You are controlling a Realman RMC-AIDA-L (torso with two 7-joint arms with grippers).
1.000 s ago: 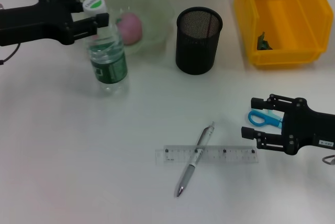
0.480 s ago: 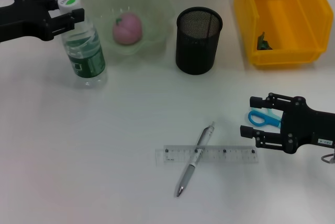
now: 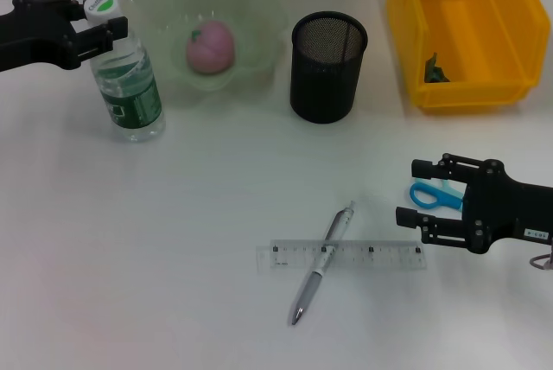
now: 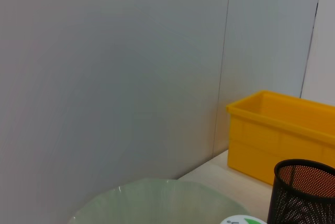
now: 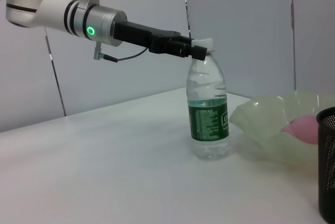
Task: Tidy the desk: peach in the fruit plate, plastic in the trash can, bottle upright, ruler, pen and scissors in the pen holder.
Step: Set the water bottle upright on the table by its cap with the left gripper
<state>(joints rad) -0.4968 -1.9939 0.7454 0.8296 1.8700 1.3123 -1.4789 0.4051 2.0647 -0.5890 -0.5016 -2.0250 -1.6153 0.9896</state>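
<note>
At the far left of the surface, the left gripper is clenching its jaws on the neck of the bottle, just under the white and green cap. The bottle is standing upright on the surface, just beside the plate. The peach is lying in the plate. To the right of the plate, the black holder is standing, and nothing is sticking out of it. Past the holder, the yellow bin is sitting at the far right, with a small dark bit of plastic lying inside.

Near the front right, the right gripper is hovering low with its jaws spread apart, gripping nothing. The blue scissors are lying on the surface between the jaws and partly under the gripper. The clear ruler is lying flat just left of the gripper. The pen is lying slantwise across the ruler, touching it.
</note>
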